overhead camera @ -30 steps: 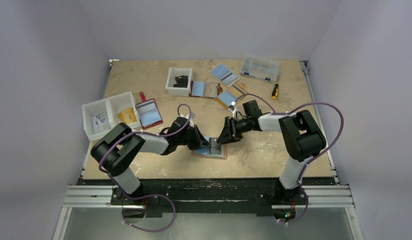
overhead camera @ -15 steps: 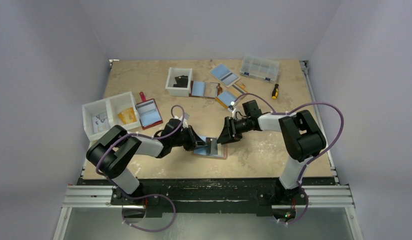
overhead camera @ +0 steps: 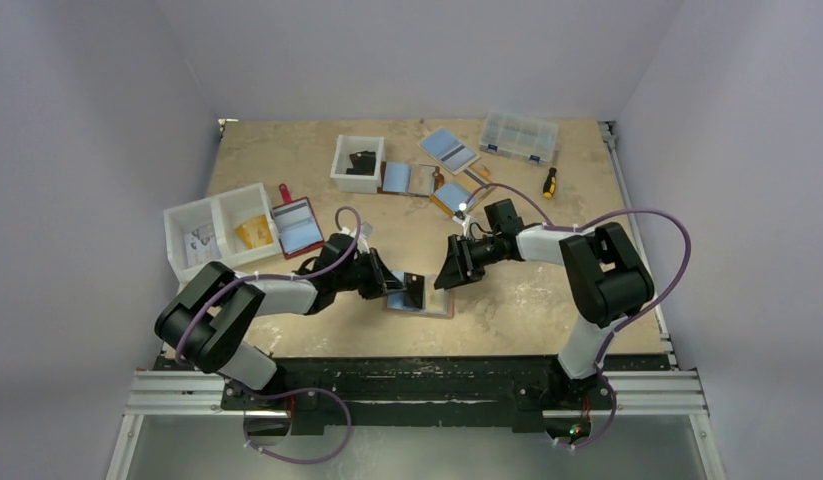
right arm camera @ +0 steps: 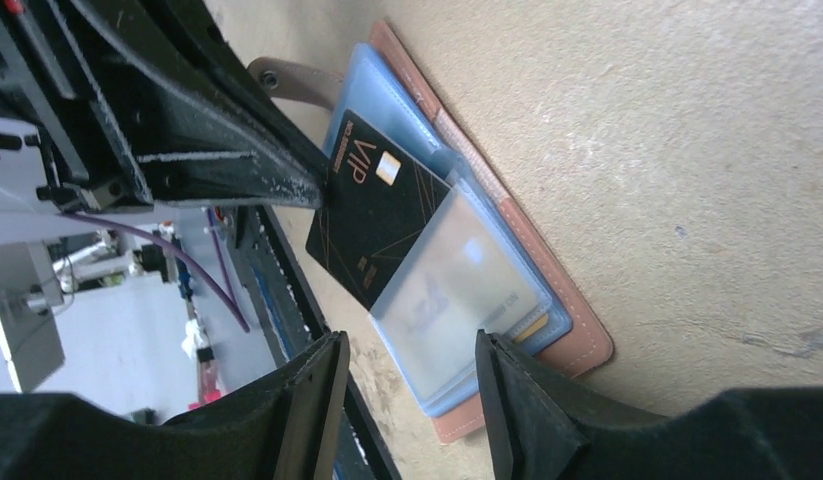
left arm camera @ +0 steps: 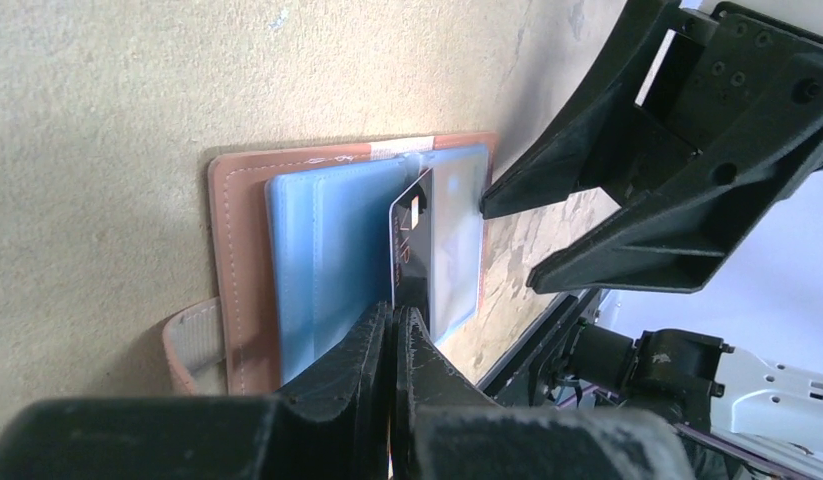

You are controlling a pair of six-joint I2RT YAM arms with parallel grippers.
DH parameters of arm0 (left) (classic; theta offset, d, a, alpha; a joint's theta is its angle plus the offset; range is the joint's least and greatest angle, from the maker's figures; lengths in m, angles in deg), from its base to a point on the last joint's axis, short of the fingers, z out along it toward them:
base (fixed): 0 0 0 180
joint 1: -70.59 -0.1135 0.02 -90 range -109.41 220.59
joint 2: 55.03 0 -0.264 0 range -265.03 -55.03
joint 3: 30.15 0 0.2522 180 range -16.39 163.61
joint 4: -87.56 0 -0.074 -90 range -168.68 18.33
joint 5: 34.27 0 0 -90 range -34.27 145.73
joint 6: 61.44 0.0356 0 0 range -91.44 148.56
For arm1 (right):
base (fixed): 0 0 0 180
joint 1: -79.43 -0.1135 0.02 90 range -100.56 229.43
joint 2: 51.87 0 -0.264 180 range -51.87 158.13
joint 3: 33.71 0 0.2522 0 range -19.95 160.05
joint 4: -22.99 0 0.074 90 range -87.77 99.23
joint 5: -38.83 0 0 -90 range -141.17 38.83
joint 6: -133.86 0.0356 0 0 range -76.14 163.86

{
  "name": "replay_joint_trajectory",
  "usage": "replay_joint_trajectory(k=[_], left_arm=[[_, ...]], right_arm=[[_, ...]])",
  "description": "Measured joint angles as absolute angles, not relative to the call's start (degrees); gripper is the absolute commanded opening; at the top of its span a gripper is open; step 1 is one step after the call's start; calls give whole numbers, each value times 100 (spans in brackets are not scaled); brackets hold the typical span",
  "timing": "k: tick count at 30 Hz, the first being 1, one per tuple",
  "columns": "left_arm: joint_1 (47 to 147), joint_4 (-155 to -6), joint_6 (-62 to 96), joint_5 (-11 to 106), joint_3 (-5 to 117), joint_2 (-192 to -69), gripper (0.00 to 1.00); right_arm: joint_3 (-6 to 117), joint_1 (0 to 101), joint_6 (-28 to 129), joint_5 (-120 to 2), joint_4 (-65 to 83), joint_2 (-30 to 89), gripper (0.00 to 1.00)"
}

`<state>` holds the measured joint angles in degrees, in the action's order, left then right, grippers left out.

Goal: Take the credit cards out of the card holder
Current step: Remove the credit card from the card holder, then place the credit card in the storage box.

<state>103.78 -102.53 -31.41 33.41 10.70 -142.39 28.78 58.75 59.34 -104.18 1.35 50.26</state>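
At my far left, two white bins (overhead camera: 219, 240) sit on the tabletop (overhead camera: 277, 150), and a red wallet (overhead camera: 295, 226) lies open just beside them. Farther back stands a small white box (overhead camera: 357, 162).

My left arm reaches low toward the middle. My left fingers (left arm camera: 395, 318) are clenched on the dark card (left arm camera: 412, 235), pinching it by its left edge. The card is black with gold "VIP" lettering. It tilts up off the blue sleeves (left arm camera: 327, 250). Most of it is out in the open, and its far end is under a clear pocket (right arm camera: 467, 275).

The holder (left arm camera: 237, 200) lies open and flat near the front edge of the tabletop, between my two sets of fingers. Its tan border frames the sleeves, and a strap tab (left arm camera: 192, 335) sticks out on the side toward my left fingers. A second card's pale edge shows through the clear pocket, but I cannot tell its colour.

My right fingers (right arm camera: 409, 350) are spread apart with nothing between them, tips pointing down at the holder's right end. One tip sits right at the sleeve's edge, and I cannot tell whether it touches.

Behind my right arm lie an orange wallet (overhead camera: 452, 195), a screwdriver (overhead camera: 550, 181) and a clear organizer (overhead camera: 518, 135).
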Motion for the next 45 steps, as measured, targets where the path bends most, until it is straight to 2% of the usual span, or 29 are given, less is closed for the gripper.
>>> replay_joint_trajectory(k=[10, 16, 19, 21, 22, 29, 35, 45], left_arm=[[10339, -9659, -2496, 3369, 1070, -13736, 0], [10334, -9259, -1987, 3454, 1077, -13391, 0], [10334, -9062, -1731, 3491, 1138, -13307, 0], [10334, -8933, -1556, 3500, 1230, -13279, 0], [10334, -8896, -1499, 3502, 1269, -13270, 0], [10332, -8701, -1077, 3494, 1538, -13021, 0], [10334, -8675, -922, 3448, 1578, -12709, 0], [10382, -8695, -905, 3303, 1709, -12615, 0]], right_arm=[[3387, 5877, 3768, -11181, -1279, 4921, 62], [4445, 5877, 1762, -11242, -2975, 4986, 71], [5085, 5877, 772, -11242, -3710, 5179, 80], [5371, 5877, 29, -11240, -4173, 5284, 97], [5444, 5877, -231, -11231, -4324, 5301, 99], [5955, 5877, -2026, -11253, -5130, 5343, 99], [6932, 5873, -3147, -11454, -5978, 5845, 99], [7273, 5549, -3517, -11406, -6507, 5961, 94]])
